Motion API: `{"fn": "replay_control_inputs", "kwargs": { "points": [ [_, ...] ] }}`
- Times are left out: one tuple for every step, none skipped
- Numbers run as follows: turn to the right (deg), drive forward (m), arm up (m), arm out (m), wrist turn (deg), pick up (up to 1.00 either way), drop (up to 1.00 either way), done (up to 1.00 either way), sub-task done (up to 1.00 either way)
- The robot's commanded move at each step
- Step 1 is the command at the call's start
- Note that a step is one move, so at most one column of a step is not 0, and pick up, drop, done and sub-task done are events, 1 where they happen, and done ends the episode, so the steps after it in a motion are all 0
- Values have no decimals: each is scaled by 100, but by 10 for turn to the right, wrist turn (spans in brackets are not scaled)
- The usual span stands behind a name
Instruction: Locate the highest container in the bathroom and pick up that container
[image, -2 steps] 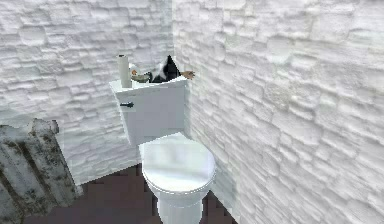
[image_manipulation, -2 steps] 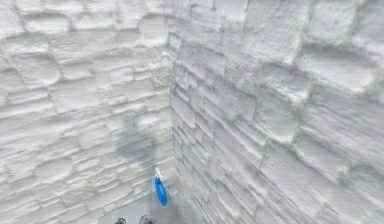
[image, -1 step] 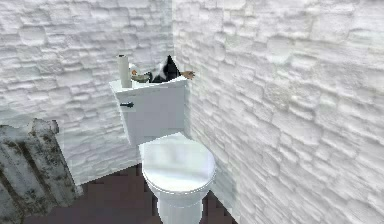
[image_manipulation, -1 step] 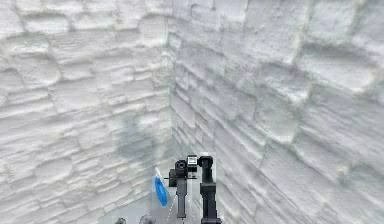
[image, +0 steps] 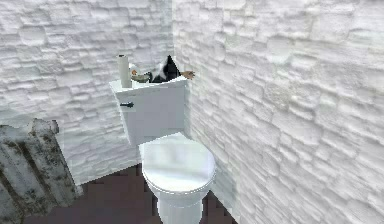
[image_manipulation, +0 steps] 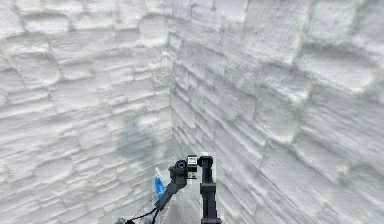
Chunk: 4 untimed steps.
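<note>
On the toilet tank (image: 152, 108) stands a paper roll (image: 123, 70). At nine o'clock of the claw (image_manipulation: 168, 184) shows a blue thing (image_manipulation: 158, 184); whether it is held, I cannot tell.

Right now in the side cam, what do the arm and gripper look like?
The arm is a dark square bar. At its end sit two small white squares with black marks. The gripper has a dark body and two thin dark fingers.

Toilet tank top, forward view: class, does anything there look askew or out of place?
Yes. Beside the upright white roll, a dark-and-white jumble lies on the tank, one pale end poking past its right edge towards the wall.
</note>
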Motion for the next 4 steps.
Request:
{"fn": "replay_control_inputs", "kwargs": {
  "points": [
    [0,0,0,0,450,0,0,0,0],
    [0,0,0,0,450,0,0,0,0],
    [0,0,0,0,60,0,0,0,0],
    [0,0,-30,0,0,0,0,0,0]
  ]
}}
